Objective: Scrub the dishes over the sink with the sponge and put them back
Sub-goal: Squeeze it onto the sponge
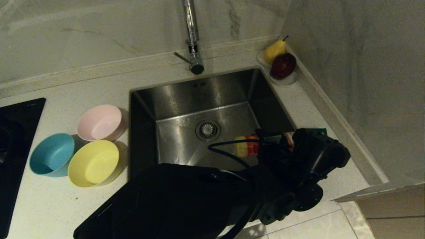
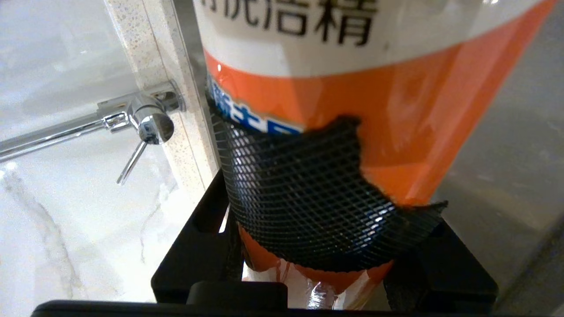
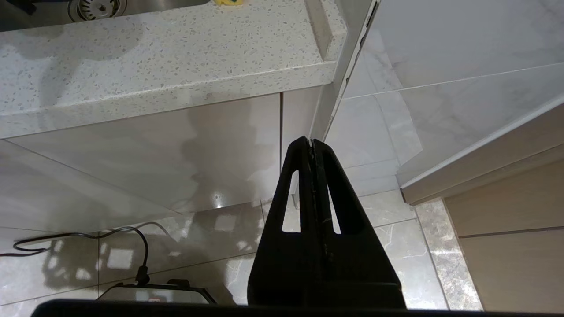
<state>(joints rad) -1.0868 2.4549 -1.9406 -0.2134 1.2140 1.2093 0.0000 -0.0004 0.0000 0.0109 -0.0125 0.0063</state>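
Note:
Three dishes stand on the counter left of the sink [image 1: 172, 96]: a pink bowl [image 1: 101, 122], a blue bowl [image 1: 52, 154] and a yellow bowl [image 1: 94, 162]. Over the sink's front right part, my left gripper [image 1: 273, 146] [image 2: 317, 229] is shut on an orange-and-white dish soap bottle [image 1: 252, 146] [image 2: 396, 110]. The bottle lies level, its yellow base [image 1: 240, 148] pointing toward the drain [image 1: 208, 129]. A black mesh band [image 2: 299, 198] wraps the bottle between the fingers. A dark green sliver [image 1: 320, 131] behind the left wrist looks like the sponge, mostly hidden. My right gripper [image 3: 312, 143] hangs shut below the counter edge.
A tall chrome tap [image 1: 192, 33] rises behind the sink. A white dish [image 1: 285, 81] with a pear [image 1: 275, 49] and a dark red apple [image 1: 283, 65] sits in the back right corner. A black hob [image 1: 16, 132] lies at far left. A wall bounds the counter on the right.

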